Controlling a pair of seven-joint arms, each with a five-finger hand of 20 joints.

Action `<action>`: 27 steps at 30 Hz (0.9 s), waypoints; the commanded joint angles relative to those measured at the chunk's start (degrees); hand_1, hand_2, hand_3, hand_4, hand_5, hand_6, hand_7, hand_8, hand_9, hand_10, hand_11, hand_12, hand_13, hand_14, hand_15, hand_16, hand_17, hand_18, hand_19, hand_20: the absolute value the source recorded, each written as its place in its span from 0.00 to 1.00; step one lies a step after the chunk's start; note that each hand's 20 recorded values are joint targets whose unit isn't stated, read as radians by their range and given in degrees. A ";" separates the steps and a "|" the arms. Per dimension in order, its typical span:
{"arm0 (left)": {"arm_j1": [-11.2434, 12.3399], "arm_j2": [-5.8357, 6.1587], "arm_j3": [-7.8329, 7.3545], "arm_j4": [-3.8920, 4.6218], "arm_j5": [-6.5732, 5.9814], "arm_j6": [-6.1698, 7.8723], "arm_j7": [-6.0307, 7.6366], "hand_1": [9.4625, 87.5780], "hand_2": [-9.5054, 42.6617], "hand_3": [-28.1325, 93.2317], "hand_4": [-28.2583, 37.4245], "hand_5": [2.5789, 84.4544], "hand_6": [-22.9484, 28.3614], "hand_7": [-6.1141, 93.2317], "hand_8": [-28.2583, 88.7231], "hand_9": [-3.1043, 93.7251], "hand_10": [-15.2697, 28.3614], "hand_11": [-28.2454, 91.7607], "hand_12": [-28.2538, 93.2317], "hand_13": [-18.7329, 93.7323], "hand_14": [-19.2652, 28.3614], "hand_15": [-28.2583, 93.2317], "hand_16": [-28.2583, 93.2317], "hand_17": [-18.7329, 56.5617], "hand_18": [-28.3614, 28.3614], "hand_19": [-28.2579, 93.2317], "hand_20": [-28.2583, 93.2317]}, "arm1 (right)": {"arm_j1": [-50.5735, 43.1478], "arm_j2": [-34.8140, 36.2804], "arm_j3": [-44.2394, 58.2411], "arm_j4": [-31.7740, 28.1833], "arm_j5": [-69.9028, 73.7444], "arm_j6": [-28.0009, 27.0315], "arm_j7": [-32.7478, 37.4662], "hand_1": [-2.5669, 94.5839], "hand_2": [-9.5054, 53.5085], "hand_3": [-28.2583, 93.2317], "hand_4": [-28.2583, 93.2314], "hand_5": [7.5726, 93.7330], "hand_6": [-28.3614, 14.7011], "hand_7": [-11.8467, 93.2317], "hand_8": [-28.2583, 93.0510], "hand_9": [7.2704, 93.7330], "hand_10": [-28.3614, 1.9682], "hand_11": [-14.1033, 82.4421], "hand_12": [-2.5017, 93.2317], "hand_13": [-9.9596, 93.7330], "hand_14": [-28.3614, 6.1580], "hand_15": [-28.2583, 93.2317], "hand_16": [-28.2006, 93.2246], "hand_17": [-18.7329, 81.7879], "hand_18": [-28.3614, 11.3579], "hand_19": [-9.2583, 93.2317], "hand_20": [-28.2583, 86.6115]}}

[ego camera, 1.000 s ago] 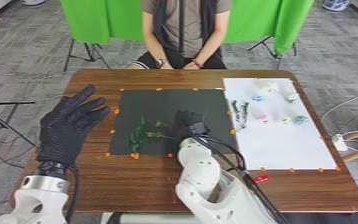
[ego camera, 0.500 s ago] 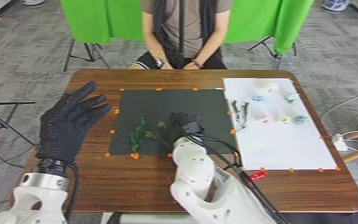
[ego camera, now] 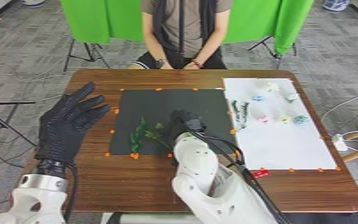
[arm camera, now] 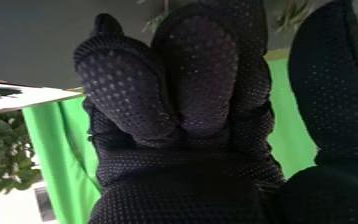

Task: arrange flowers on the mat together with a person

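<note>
Leaning over mat [ego camera: 149,106] inside right edge, right hand [ego camera: 188,121], fingers curled, holding green sprig, left hand [ego camera: 62,125] outside left edge, fingers spread

Counter [ego camera: 95,190]: 1 unit | Black mat [ego camera: 167,100]: 1 unit | White sheet [ego camera: 278,145]: 1 unit | Flower heads [ego camera: 264,119], on sheet: 6 units (2 whitish, 1 blue, 1 pink, 1 pale yellow, 1 blue-green) | Slender stems [ego camera: 245,112], on sheet: 2 units | Green sprigs [ego camera: 137,136], on mat: at least 2 units (overlap prevents exact total)
</note>
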 commanded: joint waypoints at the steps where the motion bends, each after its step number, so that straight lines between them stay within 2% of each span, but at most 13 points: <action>1: 2.12 -0.66 -0.25 -0.43 0.03 1.11 -0.01 0.15 0.40 0.85 0.00 0.44 0.68 0.17 0.17 0.42 0.90 0.47 0.31 0.43 1.00 0.68 0.13 0.17 0.97 0.79 0.12 | -1.39 0.44 1.51 -4.67 5.22 1.00 1.73 0.38 0.00 0.84 0.00 1.00 0.67 0.35 0.10 1.00 0.56 0.66 0.17 0.96 0.49 0.76 0.36 0.49 0.13 0.98 0.13; 2: 2.66 -0.70 -0.29 -0.68 -0.20 1.64 0.12 0.15 0.40 0.85 0.00 0.45 0.68 0.17 0.17 0.42 0.90 0.47 0.31 0.43 1.00 0.68 0.13 0.17 0.97 0.79 0.12 | -1.71 0.61 2.13 -5.40 6.78 1.19 1.87 0.38 0.00 0.84 0.00 1.00 0.66 0.34 0.10 1.00 0.56 0.66 0.17 0.96 0.49 0.76 0.36 0.49 0.13 0.98 0.13; 3: 3.30 -0.48 -0.13 -0.81 -0.56 2.29 0.95 0.15 0.40 0.85 0.00 0.45 0.68 0.17 0.17 0.42 0.90 0.47 0.31 0.43 1.00 0.68 0.13 0.17 0.97 0.79 0.12 | -2.98 0.12 3.72 -6.43 7.43 1.34 0.82 0.38 0.00 0.84 0.00 1.00 0.66 0.34 0.10 1.00 0.56 0.66 0.17 0.96 0.49 0.76 0.36 0.49 0.13 0.98 0.13; 6: 4.08 -0.53 -0.65 -0.62 -0.37 1.97 1.04 0.15 0.40 0.85 0.00 0.44 0.68 0.17 0.17 0.42 0.90 0.47 0.31 0.43 1.00 0.68 0.13 0.17 0.97 0.79 0.12 | -4.61 3.04 6.27 -10.34 17.45 9.39 0.11 0.37 0.03 0.84 0.00 0.99 0.65 0.29 0.11 1.00 0.55 0.62 0.18 0.94 0.47 0.76 0.36 0.48 0.13 0.98 0.12; 7: 4.39 -0.29 -0.48 -0.42 -0.55 2.11 2.36 0.15 0.40 0.85 0.00 0.45 0.68 0.17 0.17 0.42 0.90 0.47 0.31 0.43 1.00 0.68 0.13 0.17 0.97 0.79 0.12 | -5.06 4.03 7.49 -11.58 20.64 10.90 -0.40 0.36 0.05 0.84 0.00 0.97 0.64 0.27 0.12 1.00 0.53 0.58 0.19 0.92 0.45 0.75 0.35 0.47 0.14 0.96 0.13; 9: 5.08 -0.06 -0.67 -0.44 -0.65 2.78 3.71 0.14 0.40 0.85 0.00 0.44 0.68 0.17 0.17 0.42 0.90 0.47 0.31 0.43 1.00 0.68 0.13 0.17 0.97 0.79 0.12 | -7.02 5.13 11.52 -14.48 31.94 15.15 -0.57 0.34 0.10 0.84 0.00 0.91 0.61 0.24 0.13 0.98 0.47 0.46 0.20 0.85 0.40 0.72 0.33 0.41 0.16 0.90 0.16; 12: 5.82 0.32 -1.08 -0.05 -0.99 2.59 5.68 0.13 0.39 0.85 0.00 0.44 0.67 0.16 0.17 0.42 0.89 0.46 0.31 0.43 1.00 0.68 0.13 0.17 0.97 0.79 0.12 | -10.46 8.26 15.62 -17.52 41.41 22.91 -5.34 0.32 0.16 0.86 0.00 0.85 0.59 0.24 0.13 0.90 0.39 0.41 0.19 0.78 0.33 0.70 0.31 0.36 0.19 0.81 0.24; 14: 5.37 0.19 -0.61 0.62 -1.05 2.19 6.59 0.13 0.39 0.85 0.00 0.44 0.66 0.16 0.17 0.42 0.89 0.46 0.31 0.43 1.00 0.68 0.13 0.17 0.97 0.78 0.12 | -14.11 10.26 19.60 -19.03 48.88 26.69 -11.91 0.30 0.18 0.87 0.00 0.80 0.58 0.24 0.13 0.86 0.37 0.39 0.18 0.74 0.30 0.68 0.30 0.33 0.19 0.76 0.29; 16: 5.39 0.40 -0.22 1.11 -1.24 2.17 7.63 0.12 0.39 0.85 0.00 0.43 0.65 0.16 0.17 0.42 0.88 0.45 0.31 0.43 1.00 0.68 0.13 0.17 0.97 0.78 0.12 | -18.53 10.28 25.81 -20.37 61.68 26.36 -17.31 0.28 0.20 0.88 0.00 0.75 0.58 0.24 0.13 0.81 0.35 0.38 0.17 0.70 0.28 0.67 0.30 0.31 0.21 0.72 0.31; 19: 5.86 0.06 -0.22 1.73 -0.99 1.79 8.02 0.11 0.38 0.85 0.00 0.42 0.63 0.15 0.17 0.42 0.87 0.44 0.31 0.43 1.00 0.67 0.13 0.17 0.97 0.78 0.12 | -24.17 10.20 31.85 -19.90 82.34 29.12 -29.48 0.25 0.27 0.89 0.00 0.67 0.56 0.24 0.12 0.71 0.30 0.36 0.16 0.64 0.23 0.65 0.29 0.27 0.21 0.66 0.33; 21: 6.04 -0.23 0.07 2.25 -0.87 2.10 8.35 0.11 0.38 0.85 0.00 0.42 0.62 0.15 0.17 0.42 0.86 0.44 0.31 0.43 1.00 0.67 0.13 0.17 0.96 0.77 0.12 | -27.30 9.93 35.41 -19.31 89.05 25.53 -34.70 0.22 0.31 0.90 0.00 0.62 0.54 0.23 0.13 0.65 0.25 0.34 0.15 0.59 0.15 0.62 0.29 0.26 0.20 0.65 0.34; 25: 6.92 -0.96 -0.32 2.98 1.89 2.43 8.12 0.11 0.37 0.85 0.00 0.41 0.59 0.15 0.17 0.42 0.82 0.42 0.31 0.43 1.00 0.65 0.13 0.17 0.96 0.77 0.13 | -31.22 9.81 38.31 -20.18 91.39 25.17 -37.62 0.18 0.33 0.90 0.00 0.53 0.56 0.22 0.13 0.57 0.29 0.30 0.14 0.54 0.13 0.57 0.29 0.24 0.19 0.60 0.35; 27: 6.62 -1.27 0.06 3.34 2.04 2.70 7.82 0.10 0.37 0.85 0.00 0.40 0.58 0.14 0.17 0.42 0.80 0.41 0.31 0.43 0.99 0.63 0.14 0.17 0.96 0.76 0.14 | -33.18 9.71 39.77 -20.60 94.77 24.81 -39.36 0.17 0.34 0.90 0.00 0.50 0.57 0.21 0.13 0.54 0.31 0.28 0.14 0.51 0.13 0.52 0.30 0.23 0.19 0.58 0.36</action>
